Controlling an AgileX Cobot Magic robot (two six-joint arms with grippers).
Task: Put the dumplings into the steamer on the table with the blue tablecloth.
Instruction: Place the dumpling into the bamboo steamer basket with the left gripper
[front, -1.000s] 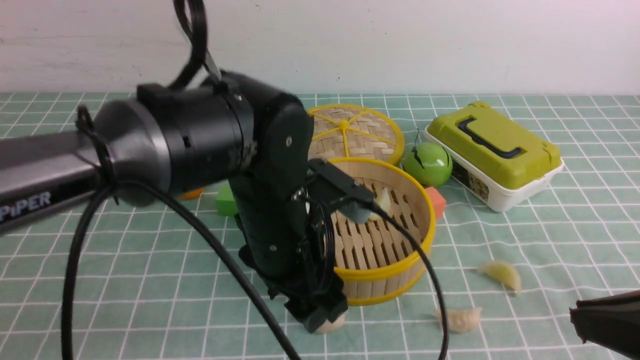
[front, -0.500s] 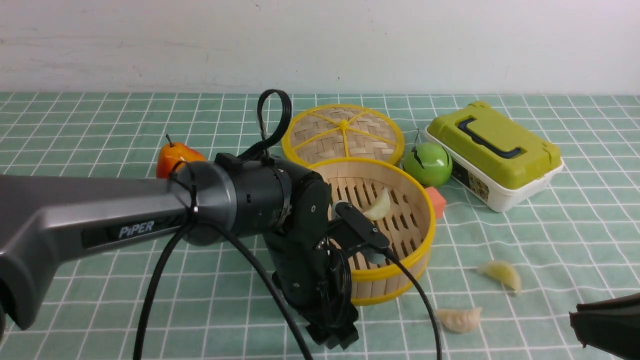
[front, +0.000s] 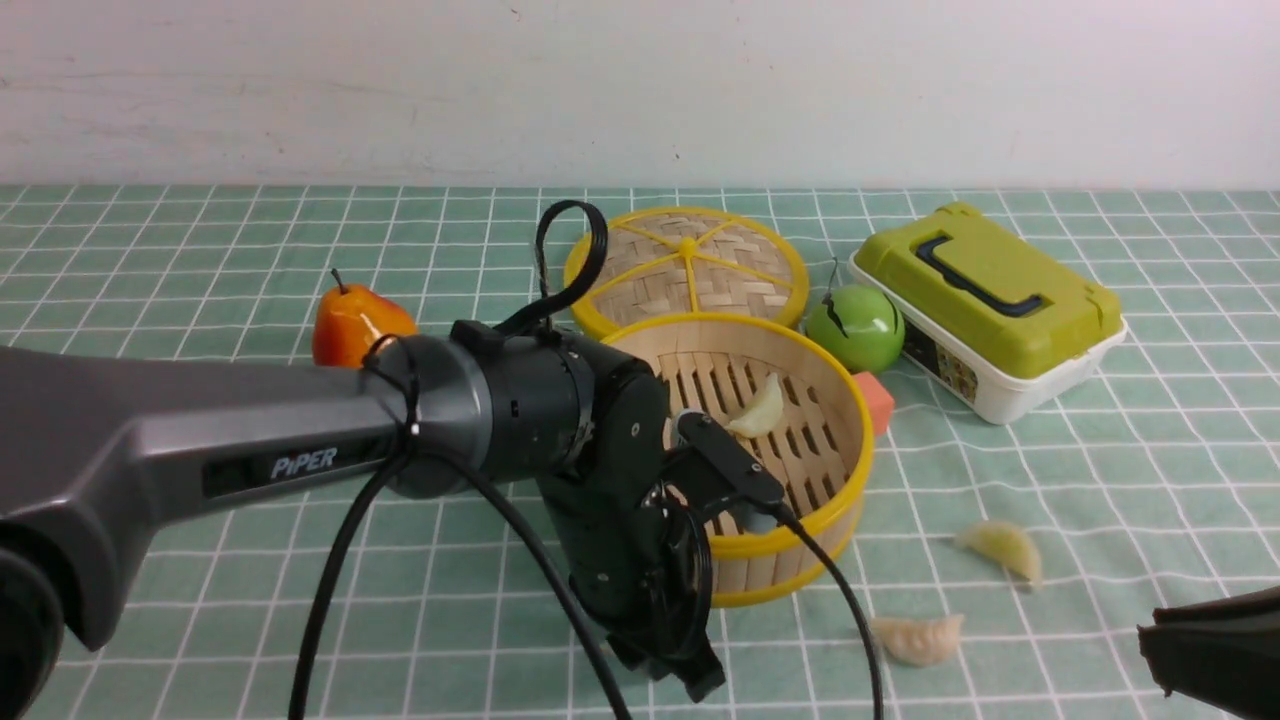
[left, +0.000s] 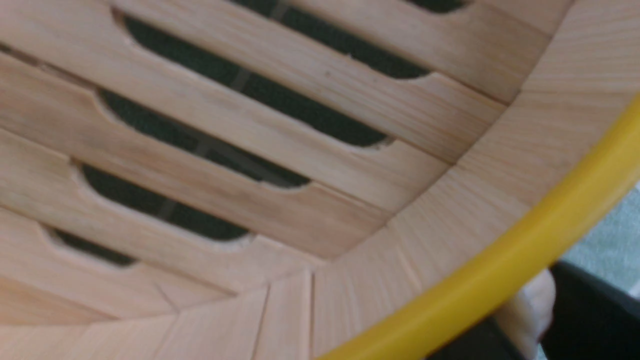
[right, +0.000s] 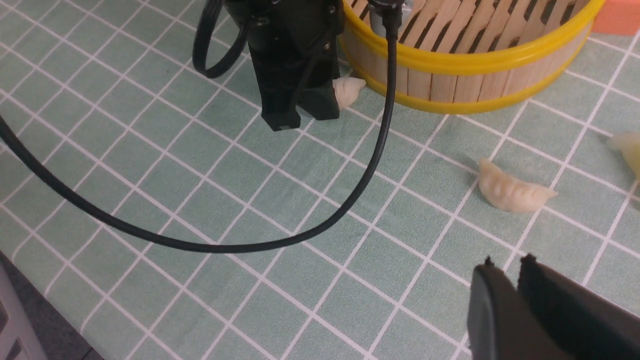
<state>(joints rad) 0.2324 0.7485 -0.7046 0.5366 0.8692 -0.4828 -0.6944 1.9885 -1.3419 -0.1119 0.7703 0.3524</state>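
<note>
The steamer (front: 800, 520) stands mid-table with one dumpling (front: 757, 410) lying on its slats. My left gripper (front: 690, 675) is down on the blue tablecloth (front: 250, 560) against the steamer's near-left wall. It is shut on a pale dumpling (right: 348, 90), which shows between its fingers in the left wrist view (left: 530, 310), just outside the yellow rim (left: 500, 270). Two more dumplings (front: 1003, 548) (front: 918, 638) lie on the cloth right of the steamer. My right gripper (right: 505, 265) hovers shut and empty at the near right, close to the nearer dumpling (right: 510, 192).
The woven steamer lid (front: 690, 262) lies behind the steamer. A green apple (front: 855, 328), an orange cube (front: 875, 400) and a green-lidded box (front: 985, 305) are at the back right. An orange pear (front: 355, 322) is at the left. The left arm's cable (right: 250, 245) loops over the near cloth.
My left arm has dropped lower, away from the camera, and its gripper has slid slightly right along the steamer's base. The dumpling at its tip is now hidden in the front view. The right gripper is still.
</note>
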